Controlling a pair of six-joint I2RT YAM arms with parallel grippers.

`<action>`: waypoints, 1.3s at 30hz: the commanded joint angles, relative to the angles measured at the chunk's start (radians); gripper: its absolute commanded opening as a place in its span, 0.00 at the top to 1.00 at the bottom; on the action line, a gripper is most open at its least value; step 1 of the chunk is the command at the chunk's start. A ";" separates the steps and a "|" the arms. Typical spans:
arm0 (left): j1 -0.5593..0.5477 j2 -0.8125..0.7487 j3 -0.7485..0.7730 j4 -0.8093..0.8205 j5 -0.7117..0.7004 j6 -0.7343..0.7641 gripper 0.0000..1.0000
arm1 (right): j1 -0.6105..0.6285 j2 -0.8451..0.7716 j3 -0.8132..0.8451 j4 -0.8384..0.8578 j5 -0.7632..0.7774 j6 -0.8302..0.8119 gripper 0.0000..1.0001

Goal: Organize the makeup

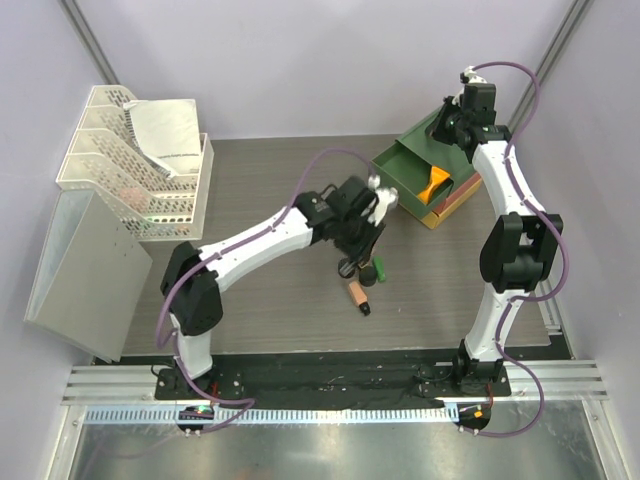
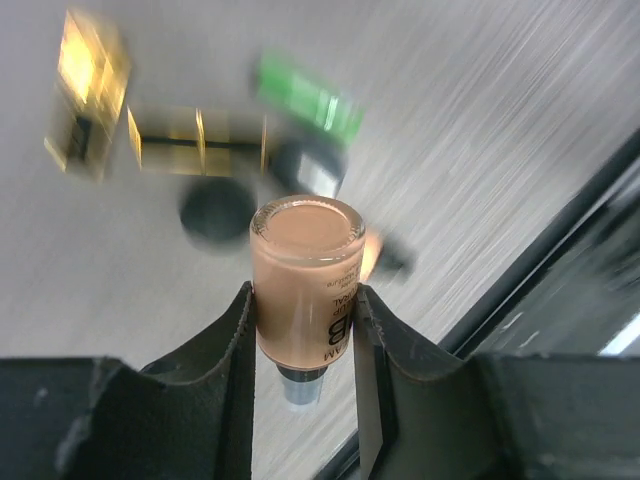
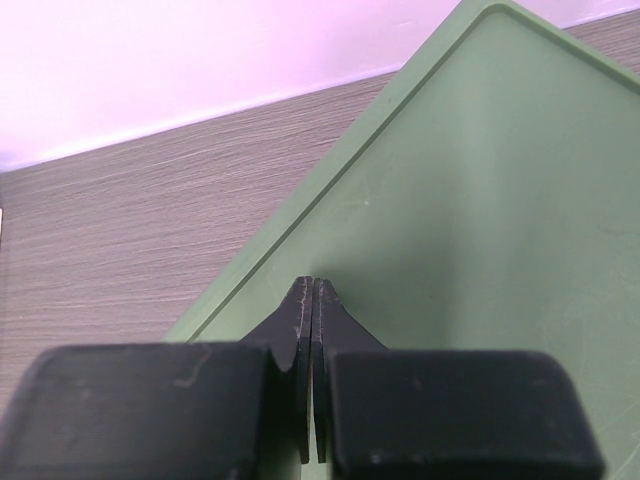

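My left gripper is shut on a peach bottle, bottom end out and cap end toward the wrist, held above the table. In the top view that gripper is mid-table, left of the open green drawer. Below it lie a green tube, two black-gold sticks, two black round pieces and another peach piece with a black end. An orange hourglass-shaped piece lies in the drawer. My right gripper is shut and empty over the green box top.
The stacked green, orange and yellow drawer box stands at the back right. White mesh file trays and a grey panel stand along the left side. A black strip runs along the table's near edge.
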 commanded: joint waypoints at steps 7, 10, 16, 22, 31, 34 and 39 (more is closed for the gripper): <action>0.088 0.090 0.397 0.259 0.177 -0.324 1.00 | 0.008 0.124 -0.086 -0.372 0.025 -0.041 0.99; 0.121 0.095 0.348 0.484 0.263 -0.442 1.00 | 0.008 0.124 -0.089 -0.371 0.022 -0.042 0.99; 0.139 0.185 0.423 0.685 0.254 -0.636 1.00 | 0.008 0.124 -0.092 -0.372 0.019 -0.039 0.99; 0.158 0.296 0.550 0.809 0.239 -0.777 1.00 | 0.008 0.120 -0.095 -0.374 0.022 -0.044 0.99; 0.180 0.349 0.604 0.797 0.180 -0.805 0.98 | 0.008 0.120 -0.100 -0.374 0.020 -0.045 0.99; 0.187 0.349 0.583 0.793 0.156 -0.786 0.87 | 0.008 0.120 -0.100 -0.372 0.023 -0.045 0.99; 0.187 0.369 0.583 0.770 0.151 -0.789 0.64 | 0.008 0.123 -0.095 -0.374 0.023 -0.047 0.99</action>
